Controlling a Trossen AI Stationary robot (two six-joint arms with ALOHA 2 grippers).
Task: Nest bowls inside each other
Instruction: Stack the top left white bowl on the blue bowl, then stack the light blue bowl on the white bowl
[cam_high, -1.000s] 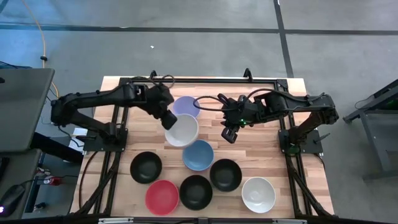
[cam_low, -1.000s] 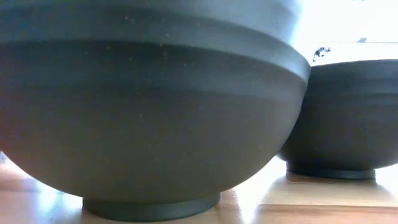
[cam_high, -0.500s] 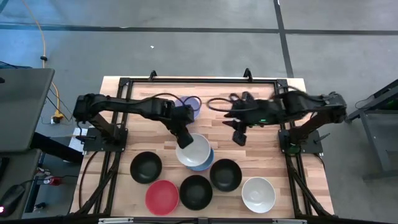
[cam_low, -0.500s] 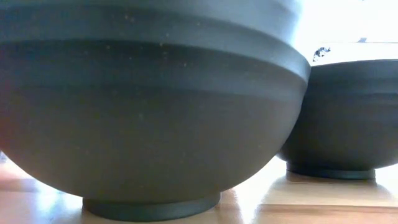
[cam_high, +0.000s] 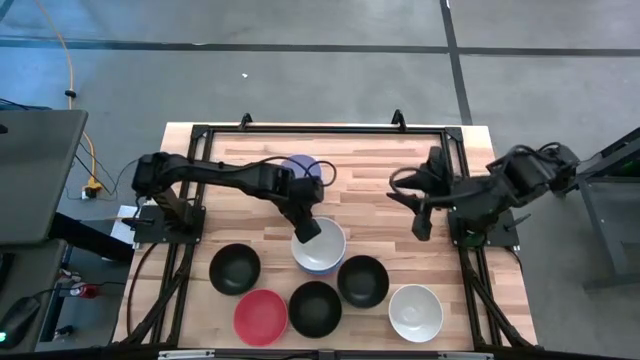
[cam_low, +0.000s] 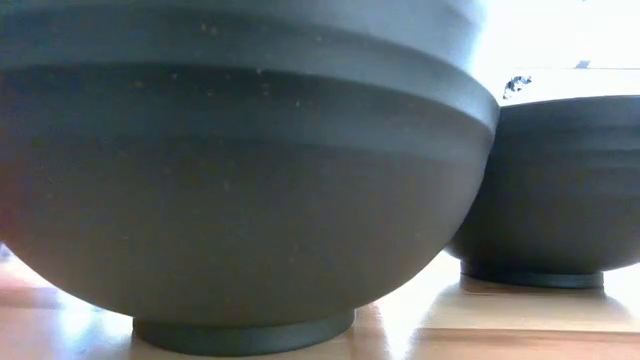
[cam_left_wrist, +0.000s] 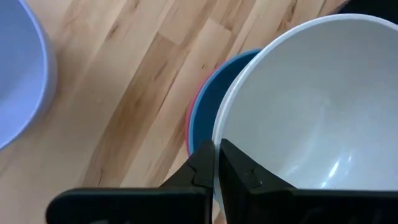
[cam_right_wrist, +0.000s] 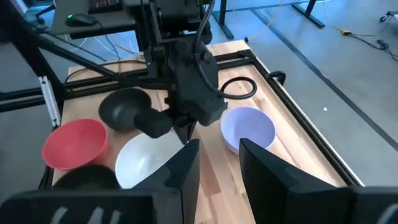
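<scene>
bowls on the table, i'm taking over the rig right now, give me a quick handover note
Left end effector: shut on the rim of the white bowl, which sits in the blue bowl; a magenta rim shows under the blue one.
Right end effector: open, holding nothing, over the table's right side.
Loose: lavender bowl, three black bowls, red bowl, second white bowl.
Done: one stack begun.
Left: release the white bowl, then nest the six loose bowls.
</scene>
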